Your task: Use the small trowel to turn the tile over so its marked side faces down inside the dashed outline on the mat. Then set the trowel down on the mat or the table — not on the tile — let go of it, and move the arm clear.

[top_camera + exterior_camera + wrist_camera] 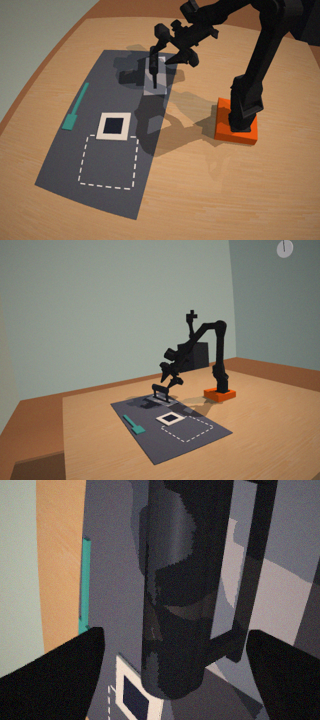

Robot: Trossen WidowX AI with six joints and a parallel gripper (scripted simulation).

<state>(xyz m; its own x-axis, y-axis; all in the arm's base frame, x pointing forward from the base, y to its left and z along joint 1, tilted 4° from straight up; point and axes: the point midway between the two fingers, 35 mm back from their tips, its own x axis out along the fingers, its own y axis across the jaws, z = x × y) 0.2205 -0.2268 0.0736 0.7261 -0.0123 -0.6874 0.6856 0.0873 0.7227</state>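
Gripper (160, 54) (164, 385) (176, 638) open, nothing held, top center of top view. Trowel (153, 62) (160, 388) (175, 590) looks rigid, light; grasp round handle mid-length, may roll. Tile (100, 126) (161, 418) (120, 682), center-left, probably stiff.

Black handle (175, 590) between parted black fingertips, pale tile (121, 680) below left

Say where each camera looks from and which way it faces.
Top: above the table, looking down at a slant onto the mat; shows the arm, jaws and orange base.
Exterior: off the mat's dashed-outline end, looking slightly down across the table to the walls; shows the whole arm.
Wrist: carried near the jaws, facing out between them over the black handle; shows only two dark jaws.
Top and exterior share the whole tile and dashed outline; wrist cuts both off.
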